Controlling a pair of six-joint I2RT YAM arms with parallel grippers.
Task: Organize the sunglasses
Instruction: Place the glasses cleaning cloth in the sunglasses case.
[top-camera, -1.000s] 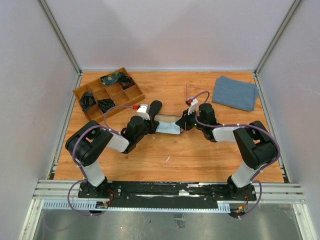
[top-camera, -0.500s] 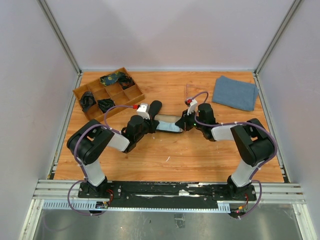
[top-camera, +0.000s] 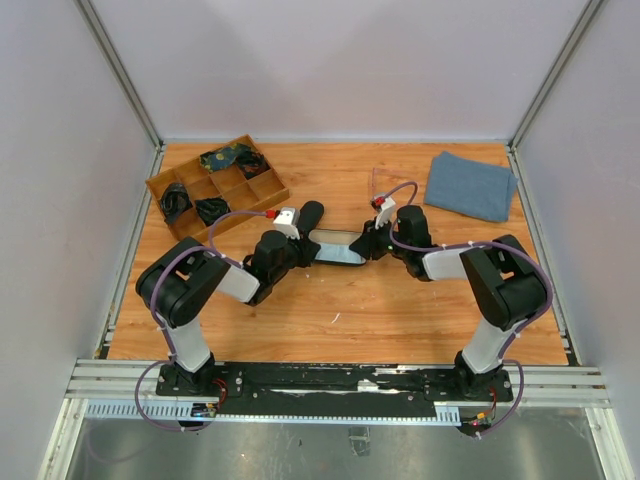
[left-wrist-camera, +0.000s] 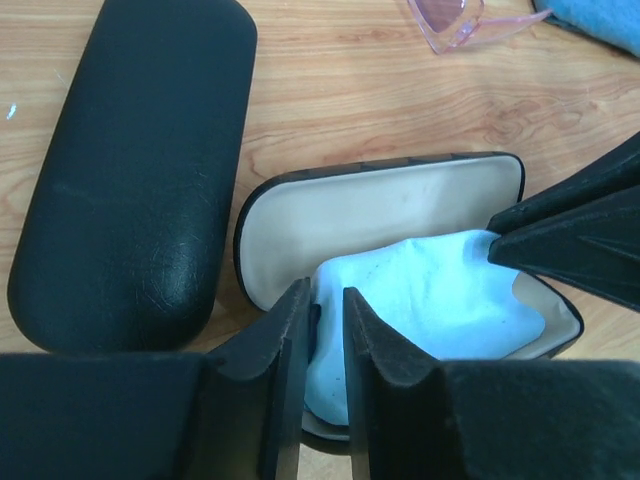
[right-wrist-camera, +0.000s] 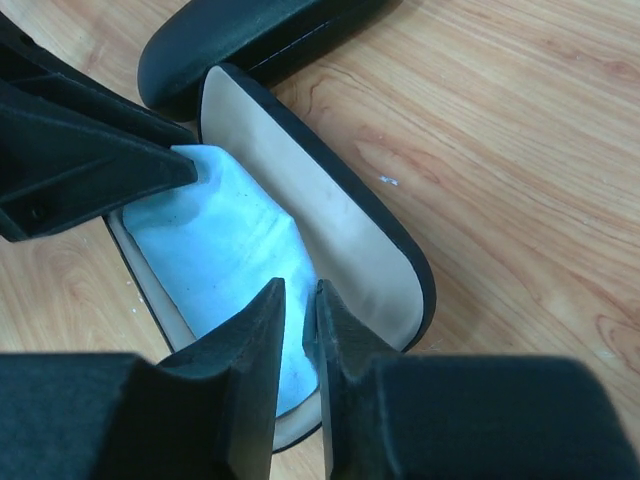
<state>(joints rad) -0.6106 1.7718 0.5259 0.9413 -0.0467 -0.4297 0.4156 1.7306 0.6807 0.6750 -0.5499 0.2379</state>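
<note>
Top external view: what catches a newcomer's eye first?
The left tool and right tool meet at the centre of the table over an open black case holding a light blue cloth. Beside it lie a closed black case and, farther back, the pale pink sunglasses.

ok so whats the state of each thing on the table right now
case: open, cloth inside
cloth: lying fairly flat in that case
second case: shut, beside it
pink glasses: loose on the table
towel: folded
tray: partly filled
left gripper: fingers barely apart at the cloth, grip unclear
right gripper: same, at the cloth's other end
</note>
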